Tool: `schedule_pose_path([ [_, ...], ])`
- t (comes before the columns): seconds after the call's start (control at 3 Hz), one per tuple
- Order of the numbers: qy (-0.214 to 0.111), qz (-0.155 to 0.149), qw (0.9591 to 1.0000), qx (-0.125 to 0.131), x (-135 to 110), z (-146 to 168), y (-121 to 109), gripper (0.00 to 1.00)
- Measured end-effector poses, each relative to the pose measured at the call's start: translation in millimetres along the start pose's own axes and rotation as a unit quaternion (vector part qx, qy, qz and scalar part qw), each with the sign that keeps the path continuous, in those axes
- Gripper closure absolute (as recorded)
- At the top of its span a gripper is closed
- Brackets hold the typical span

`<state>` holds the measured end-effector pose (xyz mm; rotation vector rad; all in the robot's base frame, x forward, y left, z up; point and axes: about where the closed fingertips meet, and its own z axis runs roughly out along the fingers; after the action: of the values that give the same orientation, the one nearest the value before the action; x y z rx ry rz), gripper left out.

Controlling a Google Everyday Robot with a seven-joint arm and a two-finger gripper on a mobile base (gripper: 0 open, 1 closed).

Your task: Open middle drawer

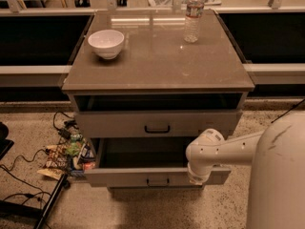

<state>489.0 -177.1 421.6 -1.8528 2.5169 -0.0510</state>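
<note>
The grey-brown cabinet has its top drawer slightly open, with a black pull handle. Below it the middle drawer is pulled well out. Its dark grey interior shows, and its shallow front carries a small black handle. The lowest drawer is hidden under it. My white arm reaches from the right and bends down onto the right part of the middle drawer's front. My gripper is at the arm's lower end, against that front, mostly hidden by the wrist.
A white bowl and a clear water bottle stand on the cabinet top. Snack packets and black cables lie on the floor at the left. My white body fills the lower right.
</note>
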Motion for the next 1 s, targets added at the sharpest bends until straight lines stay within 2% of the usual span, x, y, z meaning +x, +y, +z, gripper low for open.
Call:
schedule_pose_path([
  [0.33, 0.000, 0.000, 1.0000, 0.000, 0.0, -0.1, 0.0, 0.83],
  [1.0, 0.000, 0.000, 1.0000, 0.000, 0.0, -0.5, 0.0, 0.37],
])
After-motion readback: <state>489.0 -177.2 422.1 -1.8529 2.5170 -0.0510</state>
